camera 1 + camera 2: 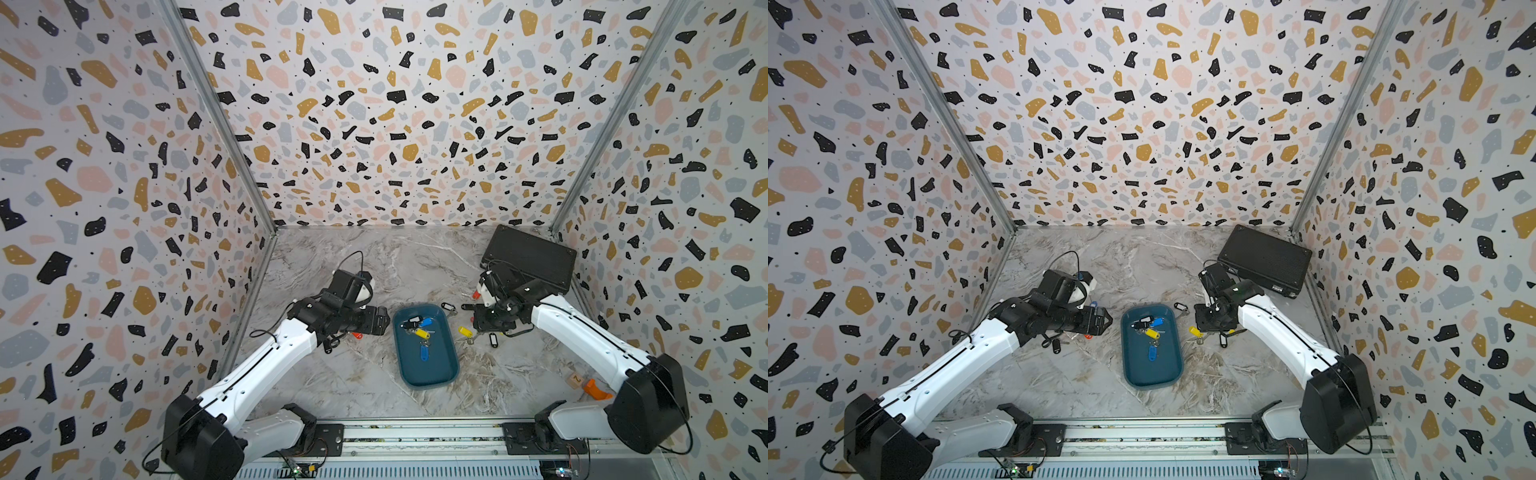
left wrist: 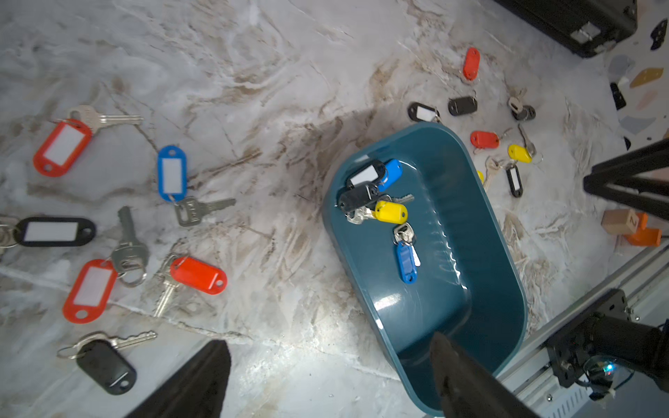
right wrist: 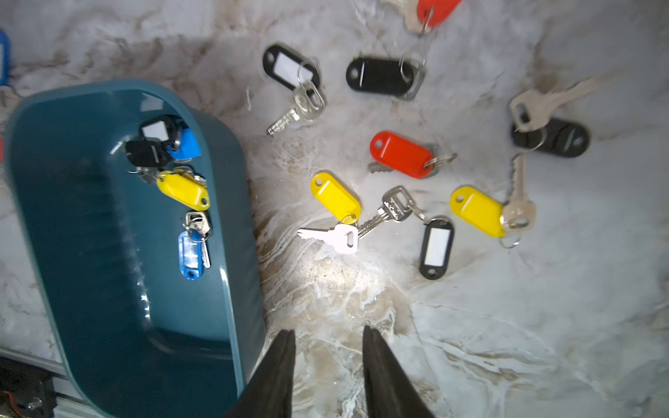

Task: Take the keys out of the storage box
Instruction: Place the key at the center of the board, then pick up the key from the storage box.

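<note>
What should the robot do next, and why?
Probably lower the open left gripper onto the lone blue-tagged key in the storage box. It hovers empty just left of the box, and this key lies apart from the bunched keys.

Terrazzo walls [image 1: 395, 104], marble-look tabletop [image 1: 374, 257].
We see three walls speckled black, ochre, pink and grey, joined by metal corner posts [image 1: 216, 112]; tabletop is grey-white with brown veins; a metal rail [image 1: 415, 434] runs along its near edge.
</note>
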Robot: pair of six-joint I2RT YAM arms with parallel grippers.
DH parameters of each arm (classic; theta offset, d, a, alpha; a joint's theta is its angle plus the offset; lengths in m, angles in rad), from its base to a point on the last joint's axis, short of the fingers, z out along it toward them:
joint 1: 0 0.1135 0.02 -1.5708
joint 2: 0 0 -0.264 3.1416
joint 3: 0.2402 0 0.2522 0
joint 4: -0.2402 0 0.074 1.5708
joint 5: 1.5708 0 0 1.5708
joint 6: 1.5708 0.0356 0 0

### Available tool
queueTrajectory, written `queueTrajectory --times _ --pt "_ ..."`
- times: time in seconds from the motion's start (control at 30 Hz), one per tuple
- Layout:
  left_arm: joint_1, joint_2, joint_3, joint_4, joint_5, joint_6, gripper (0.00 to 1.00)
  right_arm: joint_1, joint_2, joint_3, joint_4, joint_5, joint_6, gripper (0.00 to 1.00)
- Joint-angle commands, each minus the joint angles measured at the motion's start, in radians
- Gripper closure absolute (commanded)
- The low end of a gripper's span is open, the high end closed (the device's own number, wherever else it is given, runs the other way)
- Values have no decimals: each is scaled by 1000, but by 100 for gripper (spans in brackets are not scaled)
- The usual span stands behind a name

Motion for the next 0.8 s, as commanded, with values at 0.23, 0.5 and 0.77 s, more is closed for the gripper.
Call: queueTrajectory --times 0.23,0.5,0.77 --pt "-227 278 257 -138 -44 145 33 -19 -140 -25 -116 83 -21 80" --pt "-308 481 332 -126 -86 -171 61 -32 -144 -56 -113 83 -24 81" --pt "-340 568 317 -32 -123 -468 68 -38 -146 -89 -86 38 -24 80"
